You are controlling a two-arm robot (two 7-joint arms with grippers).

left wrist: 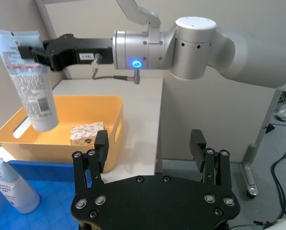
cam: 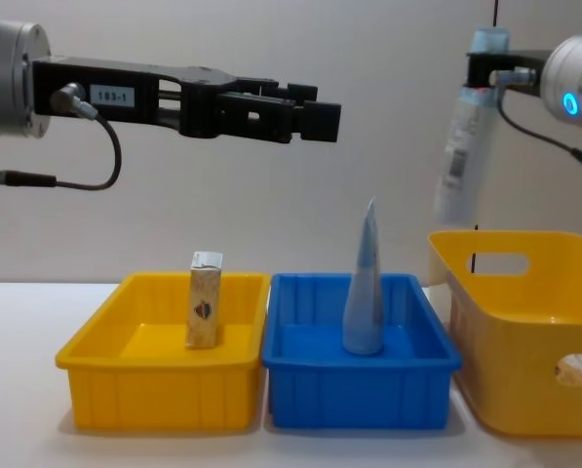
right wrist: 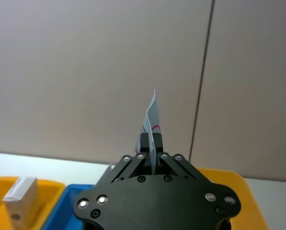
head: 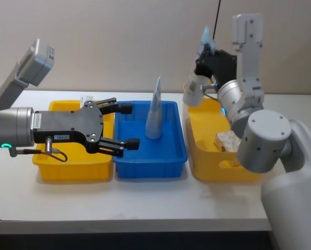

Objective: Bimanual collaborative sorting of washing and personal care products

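Observation:
A white printed tube [head: 193, 89] hangs cap-down above the far left corner of the right yellow basket [head: 207, 156]. My right gripper [head: 204, 53] is shut on the tube's crimped top end [right wrist: 151, 115]. A pale blue tapered tube [head: 154, 112] stands upright in the blue bin [head: 150, 166]. A small beige carton [cam: 204, 299] stands in the left yellow bin [cam: 125, 390]. A white pack with grey marks [left wrist: 86, 132] lies in the right basket. My left gripper [head: 129, 126] is open and holds nothing, high above the seam between the left yellow bin and the blue bin.
The three containers sit in a row on a white table [head: 145, 203], the right basket taller than the two bins. A plain wall stands close behind. The table's front strip is bare.

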